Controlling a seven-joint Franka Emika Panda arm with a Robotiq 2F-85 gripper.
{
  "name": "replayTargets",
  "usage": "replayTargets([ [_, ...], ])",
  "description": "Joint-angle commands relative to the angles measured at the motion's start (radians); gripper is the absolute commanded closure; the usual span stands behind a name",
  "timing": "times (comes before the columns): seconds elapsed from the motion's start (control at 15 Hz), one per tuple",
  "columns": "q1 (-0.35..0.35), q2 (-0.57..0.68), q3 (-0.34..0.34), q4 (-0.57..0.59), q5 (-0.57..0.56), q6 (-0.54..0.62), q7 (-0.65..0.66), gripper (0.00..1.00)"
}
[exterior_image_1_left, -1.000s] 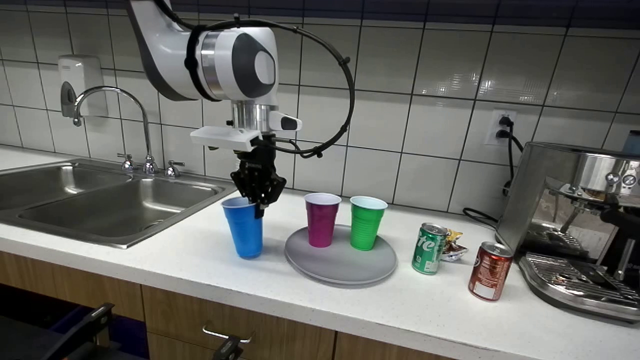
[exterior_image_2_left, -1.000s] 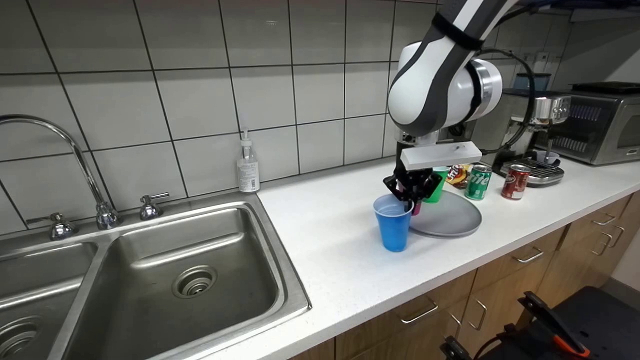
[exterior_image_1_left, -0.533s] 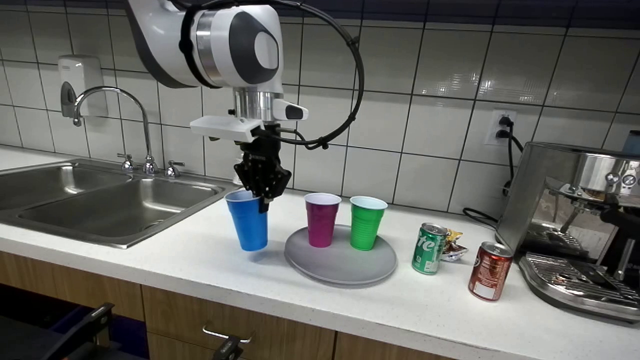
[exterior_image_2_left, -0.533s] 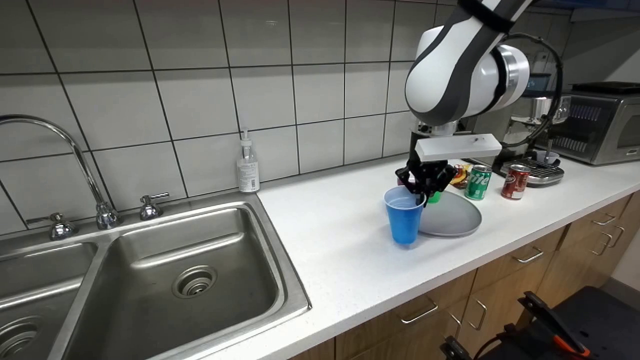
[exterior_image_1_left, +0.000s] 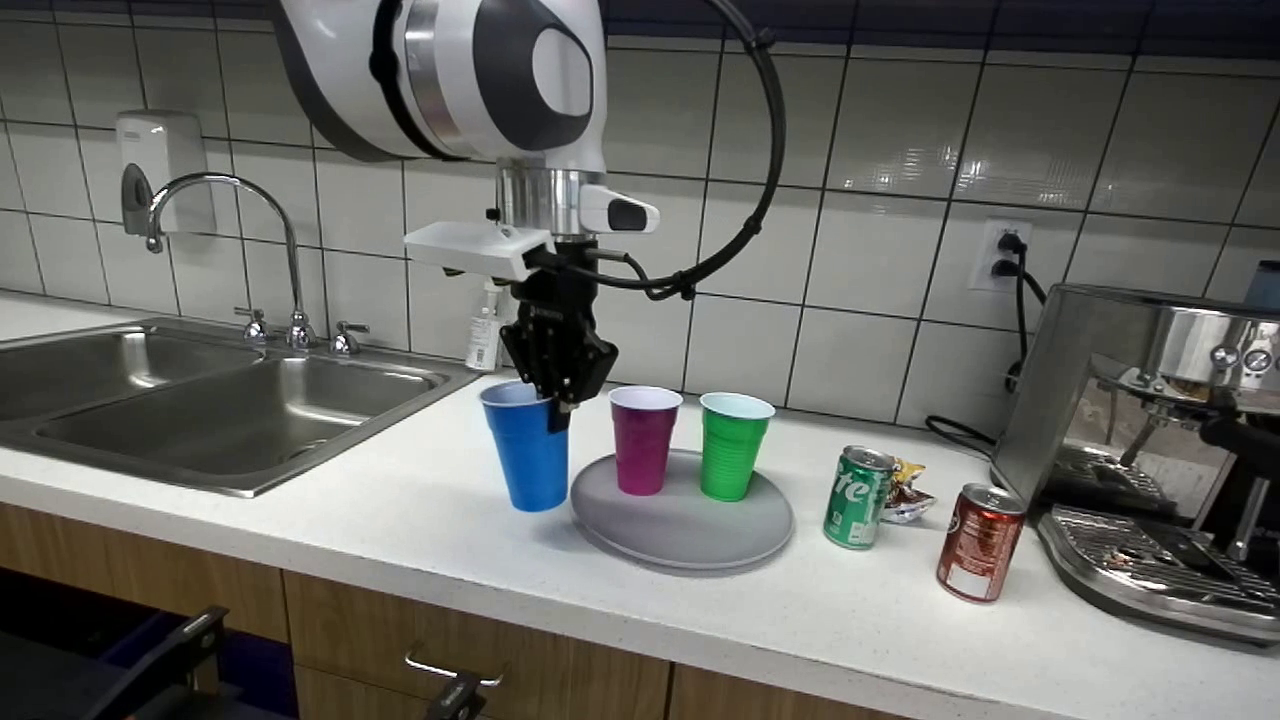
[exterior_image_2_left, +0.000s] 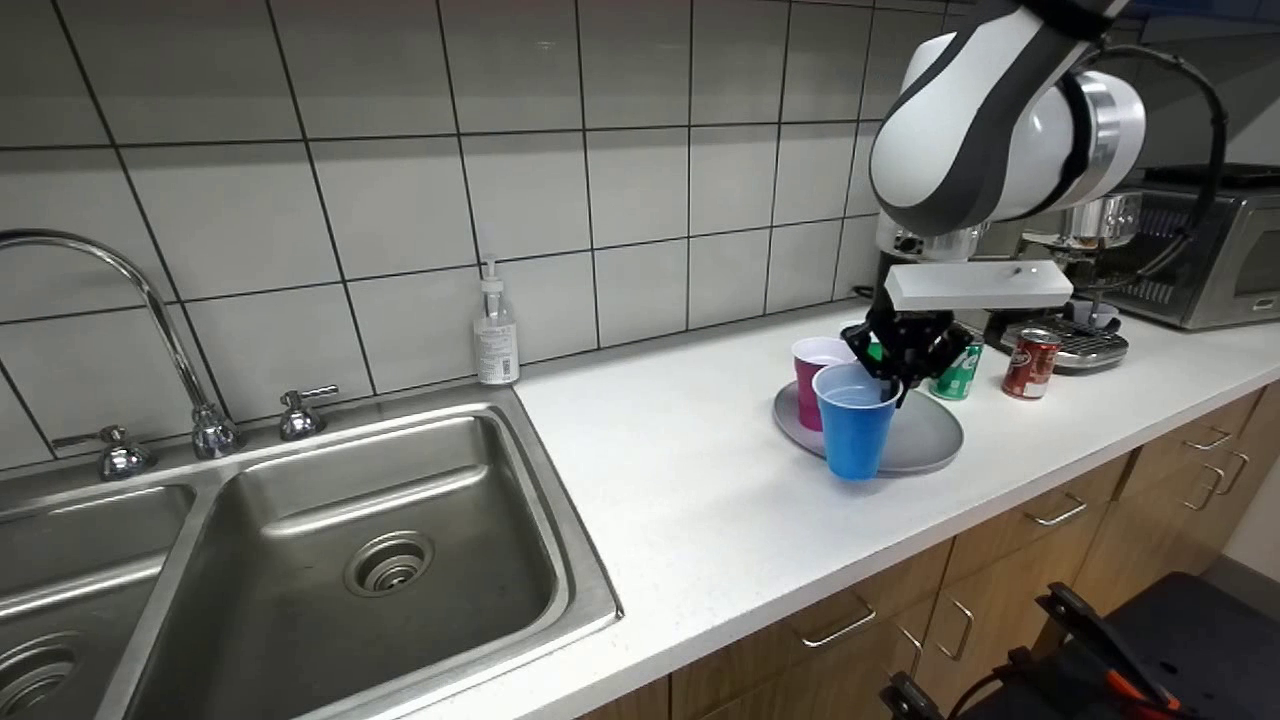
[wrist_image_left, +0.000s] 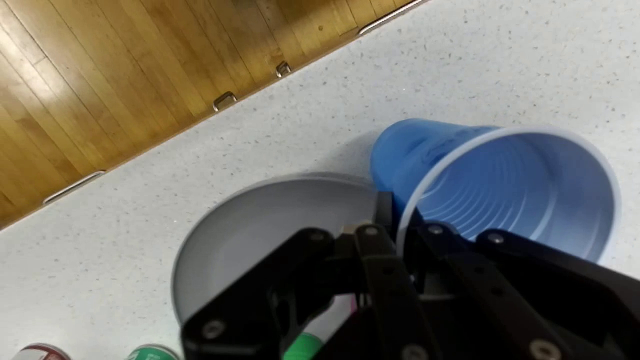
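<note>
My gripper (exterior_image_1_left: 558, 414) is shut on the rim of a blue cup (exterior_image_1_left: 532, 462), with one finger inside the cup and one outside. The cup hangs nearly upright, slightly tilted, seemingly just above the counter at the left edge of a grey plate (exterior_image_1_left: 690, 538). The blue cup also shows in the other views (exterior_image_2_left: 855, 440) (wrist_image_left: 425, 142), and its inside looks empty in the wrist view. A purple cup (exterior_image_1_left: 643, 447) and a green cup (exterior_image_1_left: 733, 455) stand upright on the plate. In an exterior view the gripper (exterior_image_2_left: 895, 388) hides most of the green cup.
A green can (exterior_image_1_left: 858, 500), a red can (exterior_image_1_left: 982, 545) and a snack wrapper (exterior_image_1_left: 905, 495) stand right of the plate, before a coffee machine (exterior_image_1_left: 1110, 480). A steel sink (exterior_image_1_left: 250, 405) with a faucet (exterior_image_1_left: 290, 260) lies left. A soap bottle (exterior_image_2_left: 496, 340) stands by the wall.
The blue cup, held by its rim, has been lifted off the counter and carried right, toward the plate. The arm has moved with it. The purple and green cups, plate and cans have not moved.
</note>
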Motion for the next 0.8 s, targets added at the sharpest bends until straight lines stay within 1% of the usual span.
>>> replayTargets([
  [0.0, -0.05, -0.043, -0.015, -0.025, -0.01, 0.011, 0.004, 0.99],
  [0.4, -0.1, -0.011, -0.051, 0.008, 0.005, 0.022, 0.006, 0.99],
  [0.73, -0.121, 0.027, -0.073, 0.047, 0.022, 0.04, 0.016, 0.99],
])
